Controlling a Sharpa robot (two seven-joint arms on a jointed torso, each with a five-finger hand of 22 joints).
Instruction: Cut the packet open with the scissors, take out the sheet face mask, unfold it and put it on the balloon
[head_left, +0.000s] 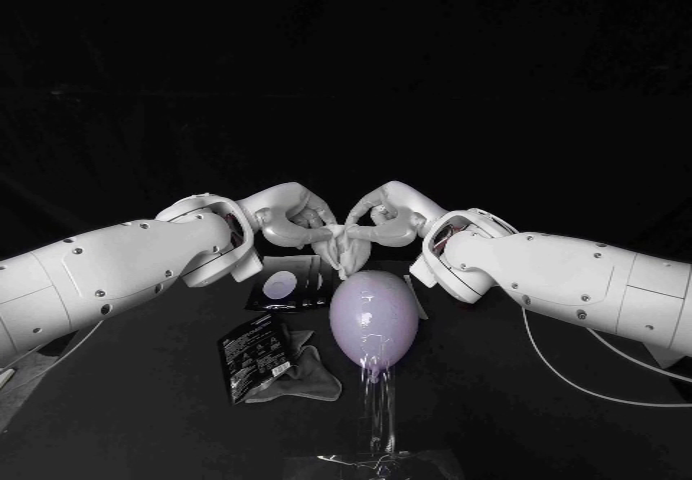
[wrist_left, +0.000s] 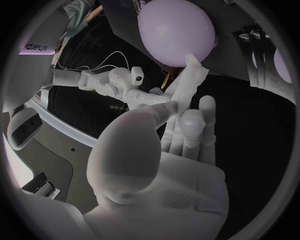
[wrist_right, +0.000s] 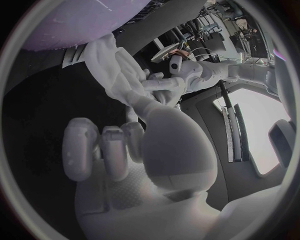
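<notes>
A pale lilac balloon (head_left: 375, 315) stands on a clear stand (head_left: 379, 430) at the table's middle. Just behind and above it both hands meet and pinch a crumpled white sheet mask (head_left: 343, 250) between them. My left hand (head_left: 293, 215) holds its left side and my right hand (head_left: 389, 210) its right side. The left wrist view has the mask (wrist_left: 191, 80) rising from my left hand (wrist_left: 169, 150) toward the balloon (wrist_left: 175, 27), with the right hand (wrist_left: 128, 89) beyond. In the right wrist view the mask (wrist_right: 109, 65) hangs under the balloon (wrist_right: 81, 20). The cut black packet (head_left: 254, 355) lies left of the balloon.
A crumpled pale sheet (head_left: 306, 375) lies against the packet's right edge. A dark flat item with pale ovals (head_left: 289, 287) lies under my left hand, behind the packet. A white cable (head_left: 591, 375) trails from the right arm across the table.
</notes>
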